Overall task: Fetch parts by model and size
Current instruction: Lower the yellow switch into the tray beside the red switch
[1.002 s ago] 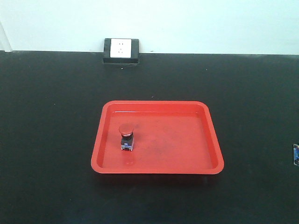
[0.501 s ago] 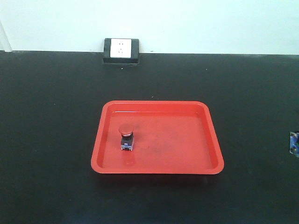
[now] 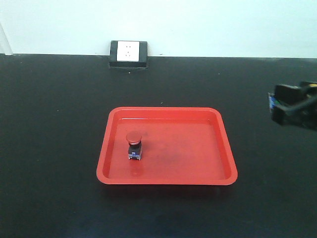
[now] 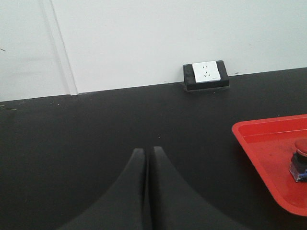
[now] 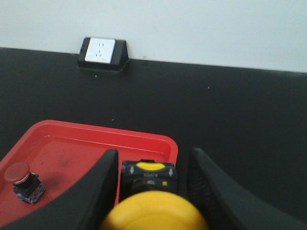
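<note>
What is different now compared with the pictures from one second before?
The right gripper has come further into the front view from the right edge, higher up, carrying the yellow button toward the red tray. The red button in the tray, the tray and the wall socket stayed in place.

Red-capped switch [image 3: 133,145] stands upright in the red tray [image 3: 218,148], left of centre. Yellow-capped switch [image 5: 149,194] is held between the right hand [image 5: 152,191] fingers.
</note>
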### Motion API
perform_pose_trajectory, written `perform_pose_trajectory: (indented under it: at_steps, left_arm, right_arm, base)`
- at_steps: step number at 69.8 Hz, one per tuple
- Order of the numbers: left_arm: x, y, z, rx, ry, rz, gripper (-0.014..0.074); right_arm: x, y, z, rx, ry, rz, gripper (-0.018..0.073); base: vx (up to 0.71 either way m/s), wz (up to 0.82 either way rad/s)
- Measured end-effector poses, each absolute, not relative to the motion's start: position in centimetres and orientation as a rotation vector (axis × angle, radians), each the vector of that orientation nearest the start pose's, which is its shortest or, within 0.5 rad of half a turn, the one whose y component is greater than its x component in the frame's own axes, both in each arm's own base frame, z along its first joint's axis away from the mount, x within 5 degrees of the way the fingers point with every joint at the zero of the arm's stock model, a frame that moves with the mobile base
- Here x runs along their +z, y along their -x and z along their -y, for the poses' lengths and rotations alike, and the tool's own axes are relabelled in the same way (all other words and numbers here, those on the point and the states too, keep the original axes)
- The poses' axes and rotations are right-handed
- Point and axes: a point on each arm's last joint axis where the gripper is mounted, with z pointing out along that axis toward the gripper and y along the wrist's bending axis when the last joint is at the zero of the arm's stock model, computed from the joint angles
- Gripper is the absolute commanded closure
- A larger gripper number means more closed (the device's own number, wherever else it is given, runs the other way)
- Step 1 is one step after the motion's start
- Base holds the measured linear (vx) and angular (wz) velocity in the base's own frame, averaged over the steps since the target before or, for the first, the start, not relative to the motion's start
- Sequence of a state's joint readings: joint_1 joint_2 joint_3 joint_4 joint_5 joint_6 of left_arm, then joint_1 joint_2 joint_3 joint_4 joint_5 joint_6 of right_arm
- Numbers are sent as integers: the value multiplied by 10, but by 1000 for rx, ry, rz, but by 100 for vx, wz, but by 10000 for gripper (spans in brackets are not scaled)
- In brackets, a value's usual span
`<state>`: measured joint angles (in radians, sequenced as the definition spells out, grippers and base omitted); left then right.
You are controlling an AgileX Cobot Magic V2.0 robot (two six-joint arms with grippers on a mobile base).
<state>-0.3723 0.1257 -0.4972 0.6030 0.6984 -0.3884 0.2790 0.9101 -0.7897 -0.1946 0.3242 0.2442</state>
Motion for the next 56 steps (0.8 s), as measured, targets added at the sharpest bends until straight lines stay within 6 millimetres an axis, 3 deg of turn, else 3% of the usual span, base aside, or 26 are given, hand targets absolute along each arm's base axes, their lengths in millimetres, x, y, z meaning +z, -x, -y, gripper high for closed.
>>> perform_pose_trajectory:
  at_steps: [13, 26, 41, 56]
  left_arm:
    - [315, -34, -22, 116, -125, -1704, 603]
    - [315, -34, -22, 118, -127, -1704, 603]
    - [315, -34, -22, 118, -127, -1704, 603]
    - [315, -34, -22, 118, -128, -1705, 603]
  right_arm:
    - [353, -235, -67, 168, 179, -2069, 562]
    - [349, -278, -113, 179, 275, -2233, 562]
    - [317, -330, -139, 129, 159, -2487, 562]
    - [280, -364, -154, 59, 131, -2656, 562]
  base:
    - [0, 0]
    - [0, 0]
    - [0, 0]
    - [0, 0]
